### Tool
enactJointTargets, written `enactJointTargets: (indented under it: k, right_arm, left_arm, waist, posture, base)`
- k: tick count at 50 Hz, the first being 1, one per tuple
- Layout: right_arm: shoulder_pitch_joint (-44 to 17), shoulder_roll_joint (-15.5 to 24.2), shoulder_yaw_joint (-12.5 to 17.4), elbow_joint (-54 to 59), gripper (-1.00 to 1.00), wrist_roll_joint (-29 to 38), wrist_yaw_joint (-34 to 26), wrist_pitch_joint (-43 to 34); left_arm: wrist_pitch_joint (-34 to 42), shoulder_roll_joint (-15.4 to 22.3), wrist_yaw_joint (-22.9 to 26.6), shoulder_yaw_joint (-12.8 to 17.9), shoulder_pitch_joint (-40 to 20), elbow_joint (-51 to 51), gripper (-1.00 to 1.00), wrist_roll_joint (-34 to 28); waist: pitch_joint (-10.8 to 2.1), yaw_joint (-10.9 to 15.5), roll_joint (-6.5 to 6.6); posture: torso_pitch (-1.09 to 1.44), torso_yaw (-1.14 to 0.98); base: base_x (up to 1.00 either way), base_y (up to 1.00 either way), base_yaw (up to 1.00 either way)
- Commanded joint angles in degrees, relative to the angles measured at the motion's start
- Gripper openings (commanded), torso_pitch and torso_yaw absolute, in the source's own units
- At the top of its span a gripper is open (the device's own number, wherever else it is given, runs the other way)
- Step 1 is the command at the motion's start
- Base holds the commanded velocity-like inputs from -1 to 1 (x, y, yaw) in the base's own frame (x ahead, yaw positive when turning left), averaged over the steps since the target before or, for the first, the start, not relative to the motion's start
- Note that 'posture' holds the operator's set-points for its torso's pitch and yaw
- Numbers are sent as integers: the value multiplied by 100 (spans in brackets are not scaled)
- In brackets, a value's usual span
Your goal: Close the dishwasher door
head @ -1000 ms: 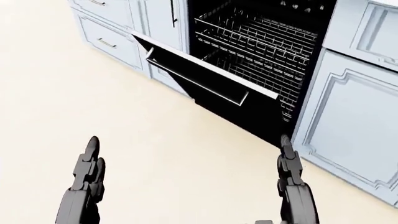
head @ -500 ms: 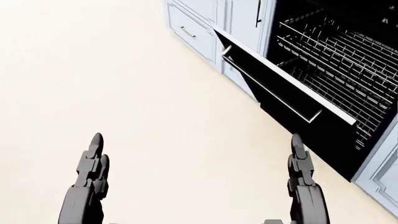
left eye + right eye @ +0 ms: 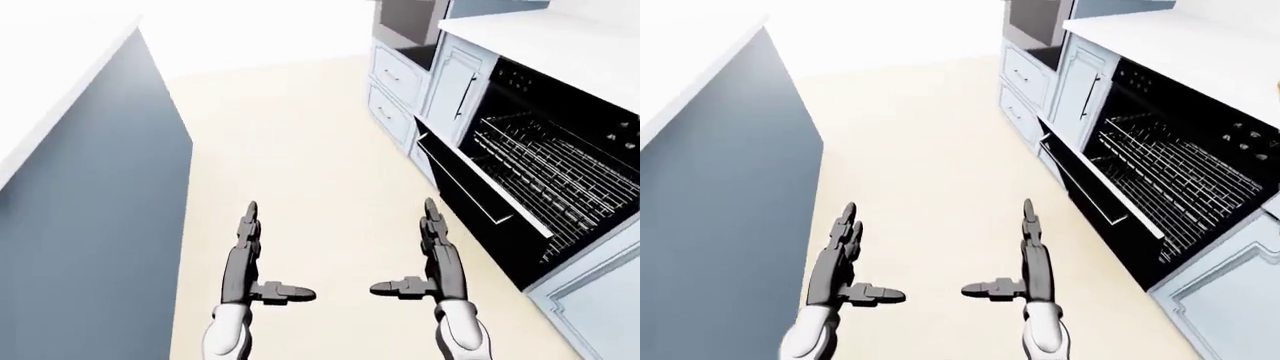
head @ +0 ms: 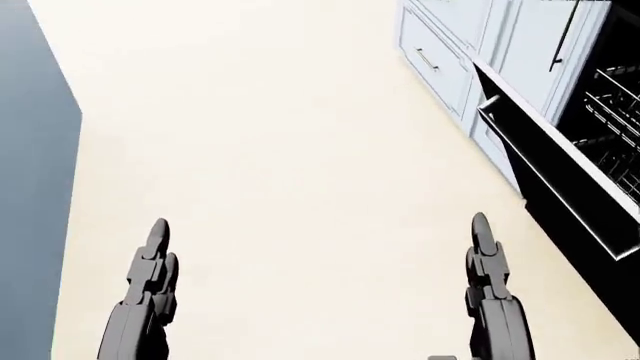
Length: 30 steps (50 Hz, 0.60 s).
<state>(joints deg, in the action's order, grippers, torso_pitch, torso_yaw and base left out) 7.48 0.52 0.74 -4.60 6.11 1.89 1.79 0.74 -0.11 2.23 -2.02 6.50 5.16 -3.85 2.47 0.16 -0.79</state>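
While the dishwasher door hangs half-open at right, left hand and right hand spread, empty

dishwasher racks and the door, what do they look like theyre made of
The racks look like thin metal wire: a pale grey open grid with see-through gaps. The dishwasher door looks like a glossy black panel, perhaps painted metal or plastic, with a light silvery strip along its top edge. As this is a simulator render, the flat shading leaves the exact material open.
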Motion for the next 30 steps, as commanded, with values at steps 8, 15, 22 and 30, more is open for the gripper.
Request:
enactJointTargets:
  k: [8,15,22,30]
  right_arm:
    - [-155,-14,-41,-109,100,6,-8,216]
    - [-199,-27,-24,-140,100,82,96,80]
    - [-229,-38,-70,-91,100,65,110,47]
    - [-221,-28,-66,-92,100,10,75,32]
  left_arm:
    - [-221,15,-43,11,-91,182,100,-22]
    - [-220,11,-43,-17,-66,199,100,-26]
    - [-225,13,-45,-30,-73,165,100,-35]
    - [-242,10,-54,-44,-76,135,100,-58]
  waist:
    - [-96,103,428]
    - [-47,81,172]
    - [-112,115,-113]
    - [-133,63,137]
  posture:
    - [0,0]
    - [0,0]
    - [0,0]
    - [0,0]
  base:
    - [0,0,58]
    - [0,0,22]
    - [0,0,0]
    - [0,-15,0]
